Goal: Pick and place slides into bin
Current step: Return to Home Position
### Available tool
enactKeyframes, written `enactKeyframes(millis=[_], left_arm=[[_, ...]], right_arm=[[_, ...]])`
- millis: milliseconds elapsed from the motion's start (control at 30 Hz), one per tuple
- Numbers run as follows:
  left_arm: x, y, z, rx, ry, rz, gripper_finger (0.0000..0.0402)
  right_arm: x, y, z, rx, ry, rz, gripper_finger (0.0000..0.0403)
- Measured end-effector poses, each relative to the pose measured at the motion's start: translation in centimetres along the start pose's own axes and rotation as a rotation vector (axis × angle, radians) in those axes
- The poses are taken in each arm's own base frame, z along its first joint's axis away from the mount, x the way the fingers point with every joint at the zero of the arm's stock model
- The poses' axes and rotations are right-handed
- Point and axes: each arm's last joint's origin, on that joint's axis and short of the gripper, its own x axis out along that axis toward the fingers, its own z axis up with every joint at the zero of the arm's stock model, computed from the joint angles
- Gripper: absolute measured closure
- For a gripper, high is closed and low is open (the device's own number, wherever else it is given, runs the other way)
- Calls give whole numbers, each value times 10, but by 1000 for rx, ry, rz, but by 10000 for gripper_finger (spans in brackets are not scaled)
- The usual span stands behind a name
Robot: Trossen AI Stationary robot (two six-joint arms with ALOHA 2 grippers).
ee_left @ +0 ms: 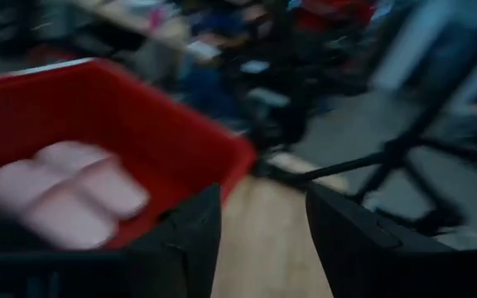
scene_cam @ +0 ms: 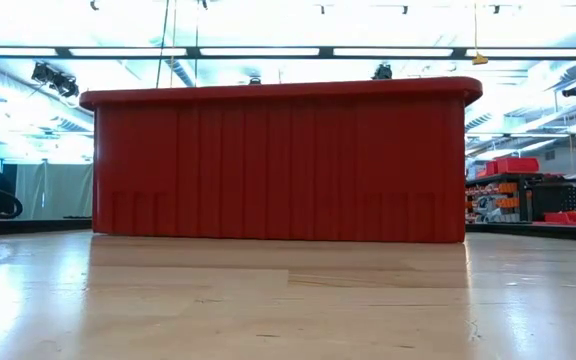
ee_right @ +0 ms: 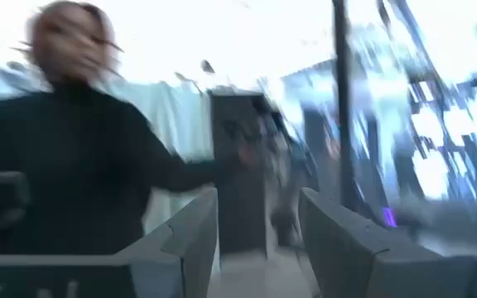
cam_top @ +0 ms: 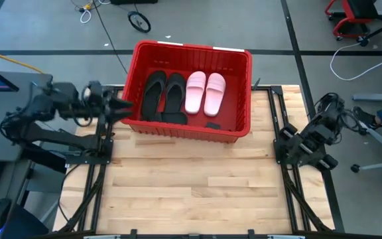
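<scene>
Your left gripper (cam_top: 123, 106) hangs just outside the left wall of the red bin (cam_top: 178, 130). Its fingers are set moderately apart with nothing between them, and through the gap the left wrist view shows bare tabletop and the room beyond, with the bin to the left. Your right gripper (ee_right: 259, 207) sits with its arm folded at the right edge of the table (cam_top: 191, 192), well apart from the bin. Its fingers are likewise parted and empty, and it looks out toward a person (ee_right: 65, 157) in a dark top in the room beyond. Inside the bin, two black slides (cam_top: 164, 96) lie side by side next to two pink slides (cam_top: 205, 93), all flat on the crate's floor. No slide shows on the table in the high or low view, so the picking and placing looks finished. What appears left is for you to draw the left arm clear of the bin to its rest pose.
</scene>
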Motion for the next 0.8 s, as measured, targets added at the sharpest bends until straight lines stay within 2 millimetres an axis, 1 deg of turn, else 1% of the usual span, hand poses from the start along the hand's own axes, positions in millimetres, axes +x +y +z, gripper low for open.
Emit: enactKeyframes(millis=[100,167,200,233,300,333,367,433,533,600,700,800], left_arm=[[13,2,-26,25,-52,-142,216],[23,2,-43,48,-85,-222,213],[28,2,-52,52,-102,-257,212],[33,2,-62,56,-108,-277,212],[42,5,-82,59,-108,-304,213],[46,7,-91,54,-103,-311,214],[49,9,-102,50,-94,-311,215],[54,15,-116,41,-107,-307,218],[51,23,-127,25,-176,-313,220],[44,28,-133,26,-198,-311,220],[32,34,-137,29,-247,-322,216],[22,38,-141,49,-293,-336,212]], right_arm=[[3,1,-12,-91,-80,60,227],[4,0,-24,-129,-45,60,227],[5,0,-29,-136,-2,54,227],[4,-1,-35,-130,58,46,227],[7,-2,-46,-25,149,35,227],[8,-2,-48,1,164,29,227],[8,-2,-49,-3,172,23,227],[7,-2,-47,-19,152,22,227],[0,-2,-36,25,55,27,227],[-6,-2,-32,9,18,34,227],[-14,-2,-31,-71,6,65,227],[-17,-3,-32,-58,11,49,227]])
